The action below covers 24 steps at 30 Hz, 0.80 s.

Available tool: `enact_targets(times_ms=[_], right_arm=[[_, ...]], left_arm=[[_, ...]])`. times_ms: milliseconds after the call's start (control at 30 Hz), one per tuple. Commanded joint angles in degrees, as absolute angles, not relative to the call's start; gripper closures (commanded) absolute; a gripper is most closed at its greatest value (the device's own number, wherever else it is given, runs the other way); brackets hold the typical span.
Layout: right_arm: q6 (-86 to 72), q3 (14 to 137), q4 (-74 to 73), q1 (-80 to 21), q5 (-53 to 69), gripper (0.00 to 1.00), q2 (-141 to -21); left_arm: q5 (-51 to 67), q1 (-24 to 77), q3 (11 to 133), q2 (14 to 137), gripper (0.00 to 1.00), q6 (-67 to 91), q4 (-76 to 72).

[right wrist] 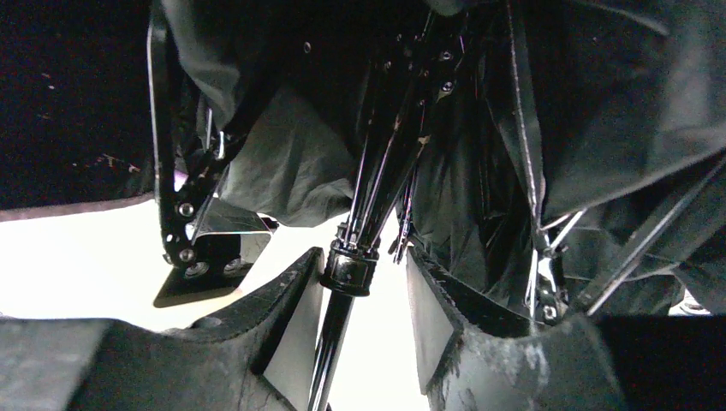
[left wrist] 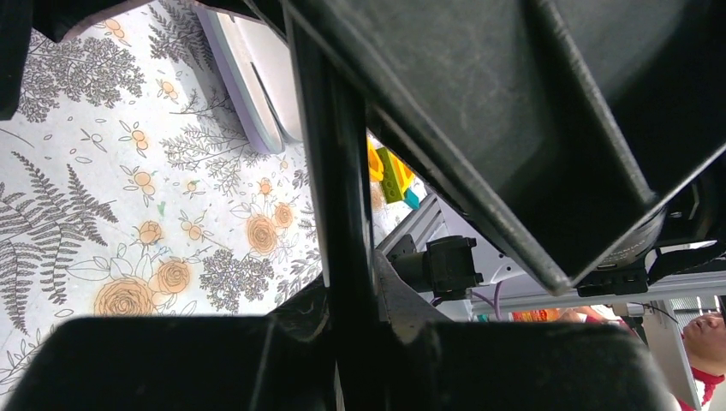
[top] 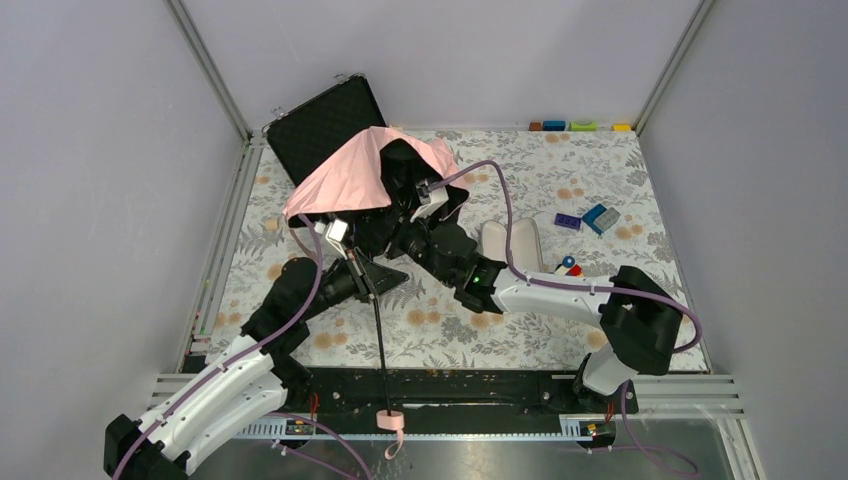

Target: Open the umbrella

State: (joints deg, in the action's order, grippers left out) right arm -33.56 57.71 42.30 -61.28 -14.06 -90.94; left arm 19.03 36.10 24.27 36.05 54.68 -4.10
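The umbrella is held above the table with its pale pink canopy (top: 345,170) partly spread at the back. Its thin black shaft (top: 378,335) runs toward the near edge and ends in the small pink handle (top: 390,420). My left gripper (top: 355,275) is shut on the shaft (left wrist: 342,197) just below the canopy. My right gripper (top: 425,215) reaches under the canopy. In the right wrist view it (right wrist: 364,261) is open, with the shaft (right wrist: 330,351) and the black runner (right wrist: 349,271) between its fingers. The left finger is close to the runner. Black inner fabric and ribs (right wrist: 531,171) hang above.
An open black case (top: 325,125) stands behind the canopy. The lilac-grey sleeve (top: 510,245) lies right of centre and also shows in the left wrist view (left wrist: 248,77). Toy blocks (top: 600,217) lie at the right, more (top: 580,126) along the back edge.
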Motion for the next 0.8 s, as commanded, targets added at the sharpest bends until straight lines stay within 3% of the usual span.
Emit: enact_targets(times_ms=[0,100,300,400,467,600,767], right_arm=[[-33.30,60.20,45.57,-61.60,-15.89,0.56,-92.08],[-33.22,60.04,46.62,-61.60,-16.87,0.65,-92.40],[-32.28,60.10,49.58,-61.63,-19.70,1.00,-92.81],[-30.83,59.89,52.35,-61.52,-21.24,1.00,-92.58],[-29.59,59.89,53.91,-61.52,-22.40,1.00,-92.08],[-26.35,61.57,55.45,-61.21,-24.98,1.00,-90.68],[-24.06,64.04,56.13,-59.90,-27.82,1.00,-87.62]], left_arm=[[18.82,36.54,28.12,34.96,1.00,52.60,-10.65],[18.81,36.52,27.88,34.76,1.00,52.57,-10.55],[19.77,36.65,27.68,34.76,1.00,51.61,-9.77],[20.32,36.64,27.81,34.57,0.98,50.50,-8.28],[20.50,36.61,27.71,34.18,0.87,49.99,-7.36],[21.00,36.79,26.10,32.28,0.43,49.82,-7.37],[15.81,40.36,22.87,27.78,0.23,48.21,-7.63]])
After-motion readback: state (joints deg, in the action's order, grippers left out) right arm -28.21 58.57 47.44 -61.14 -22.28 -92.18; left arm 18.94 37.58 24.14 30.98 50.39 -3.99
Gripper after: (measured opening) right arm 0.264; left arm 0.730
